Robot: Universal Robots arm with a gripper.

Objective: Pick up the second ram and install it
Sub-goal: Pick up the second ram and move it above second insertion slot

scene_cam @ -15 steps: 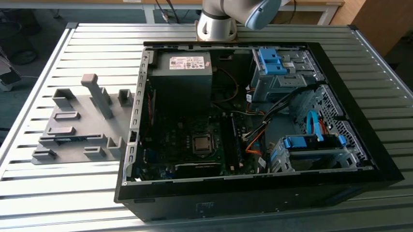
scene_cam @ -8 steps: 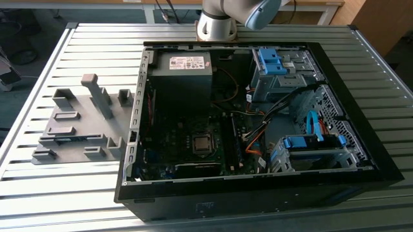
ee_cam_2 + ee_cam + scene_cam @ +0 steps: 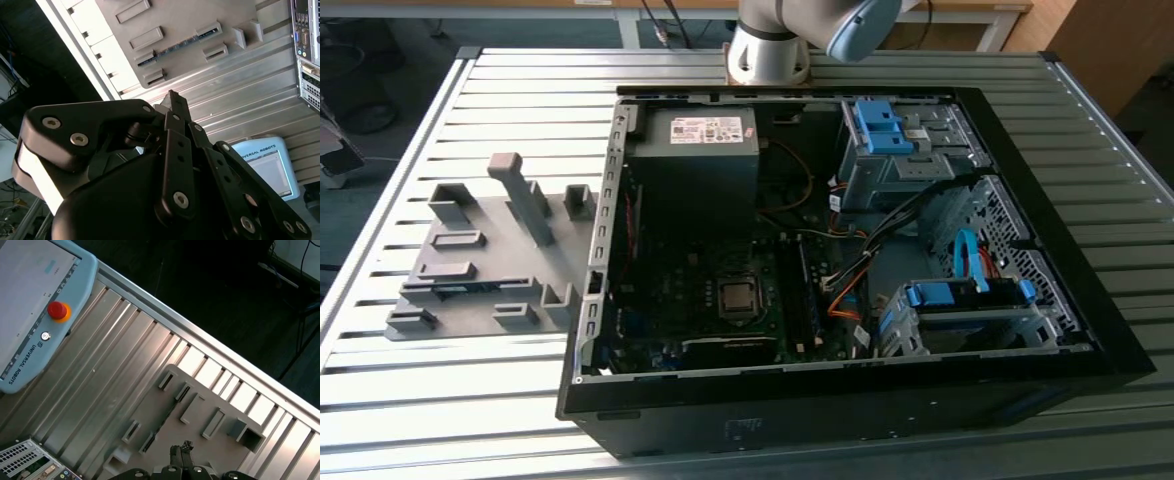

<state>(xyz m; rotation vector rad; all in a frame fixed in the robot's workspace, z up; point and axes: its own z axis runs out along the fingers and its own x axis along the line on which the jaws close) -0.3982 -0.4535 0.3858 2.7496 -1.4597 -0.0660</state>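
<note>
Landmark: the grey fixture plate lying on the slatted table; every place below is given from it.
Second ram: in the second wrist view, the second ram stands on edge in a long slot of the plate, between the short end blocks; only its thin dark blue top edge shows.
Gripper: in both wrist views, the gripper hangs well above the plate, pointing down at it; its fingers are pressed together with nothing between them.
Step in hand: by my reading, the approach to the pick; the stick has not been touched.
Doing it well: the fingers probably have to part before they reach the stick, wide enough to straddle its flat faces; a centred grip, with the pads parallel to the slot, should lower the chance of the board twisting; a lift straight along the slot walls looks safest, since a tilted pull could jam it.
Case: the open PC case sits just beside the plate, on the exterior view's right of it.
Pendant: the pale blue teach pendant lies on the table, apart from the plate.
</note>
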